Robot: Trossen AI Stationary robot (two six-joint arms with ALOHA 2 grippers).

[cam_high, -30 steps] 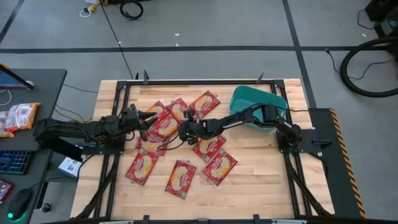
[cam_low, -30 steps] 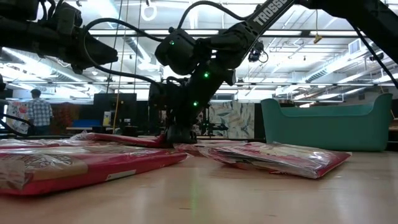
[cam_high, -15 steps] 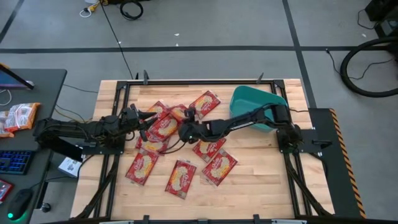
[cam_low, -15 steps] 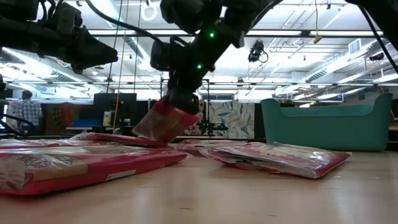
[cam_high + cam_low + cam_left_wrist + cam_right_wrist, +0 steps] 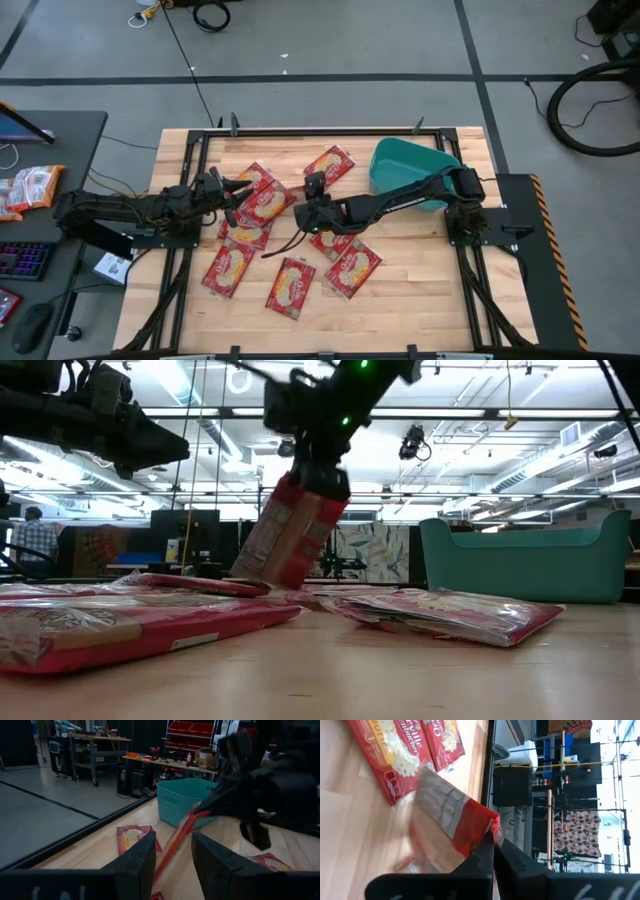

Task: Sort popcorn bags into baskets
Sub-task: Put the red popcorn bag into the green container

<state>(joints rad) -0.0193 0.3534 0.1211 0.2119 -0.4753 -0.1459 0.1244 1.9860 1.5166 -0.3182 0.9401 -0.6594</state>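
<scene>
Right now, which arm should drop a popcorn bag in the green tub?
The right arm. Its claw is shut on a popcorn bag lifted off the table, and the tub sits on its side. The left claw is open and holds nothing.

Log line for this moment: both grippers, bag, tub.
right gripper: shut on flat red popcorn bag, lifted off table | left gripper: open, hovering over pile | teal-green plastic tub: no bag visible inside
</scene>
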